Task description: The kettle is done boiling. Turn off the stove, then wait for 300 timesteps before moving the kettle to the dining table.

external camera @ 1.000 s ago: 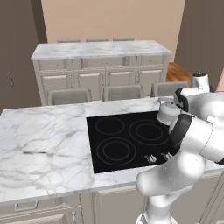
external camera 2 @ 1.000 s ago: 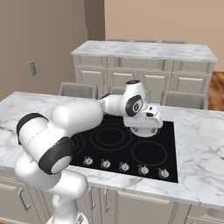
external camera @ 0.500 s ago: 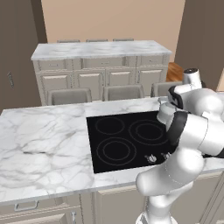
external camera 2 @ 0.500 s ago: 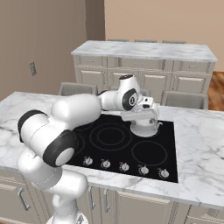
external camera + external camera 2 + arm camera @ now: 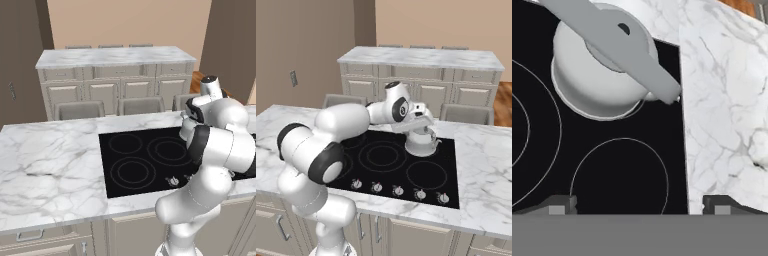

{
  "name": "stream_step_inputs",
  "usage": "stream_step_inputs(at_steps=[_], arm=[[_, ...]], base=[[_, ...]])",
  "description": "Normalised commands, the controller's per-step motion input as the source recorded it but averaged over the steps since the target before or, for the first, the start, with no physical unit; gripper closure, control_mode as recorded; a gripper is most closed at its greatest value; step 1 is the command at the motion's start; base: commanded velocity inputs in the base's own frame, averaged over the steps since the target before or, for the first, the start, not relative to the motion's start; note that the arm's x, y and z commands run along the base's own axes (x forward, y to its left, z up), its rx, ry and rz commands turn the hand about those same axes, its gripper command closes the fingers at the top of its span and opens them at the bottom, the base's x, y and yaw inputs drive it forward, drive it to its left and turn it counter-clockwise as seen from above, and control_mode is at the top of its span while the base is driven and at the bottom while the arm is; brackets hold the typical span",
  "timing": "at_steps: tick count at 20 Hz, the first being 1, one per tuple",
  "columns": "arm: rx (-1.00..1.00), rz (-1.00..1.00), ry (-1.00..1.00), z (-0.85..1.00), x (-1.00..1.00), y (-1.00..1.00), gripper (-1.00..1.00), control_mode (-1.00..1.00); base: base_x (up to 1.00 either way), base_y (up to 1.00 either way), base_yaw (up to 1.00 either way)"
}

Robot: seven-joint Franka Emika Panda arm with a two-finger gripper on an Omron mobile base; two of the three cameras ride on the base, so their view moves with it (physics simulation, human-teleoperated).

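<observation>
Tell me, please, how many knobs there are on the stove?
5, in a row along the front edge of the stove: knobs at and, left to right in the right base view. None looks hidden there.

In the left base view the arm hides most of the kettle; the hand view's top edge crops the kettle's far side and handle
</observation>
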Motion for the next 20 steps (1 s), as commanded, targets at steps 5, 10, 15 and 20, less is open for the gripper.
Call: stream_step_inputs(at_steps=[5, 10, 15, 20], arm=[[-0.05, 0.11, -0.04, 0.00, 0.33, 0.08, -1.00, -1.00], [-0.04, 0.10, -0.02, 0.00, 0.38, 0.04, -1.00, -1.00], [0.00, 0.10, 0.00, -0.01, 0.47, 0.01, -1.00, -1.00], [0.00, 0.10, 0.00, -0.04, 0.52, 0.00, -1.00, -1.00]], base=[[0.00, 0.00, 0.00], [0.00, 0.00, 0.00], [0.00, 0.00, 0.00], [0.00, 0.00, 0.00]])
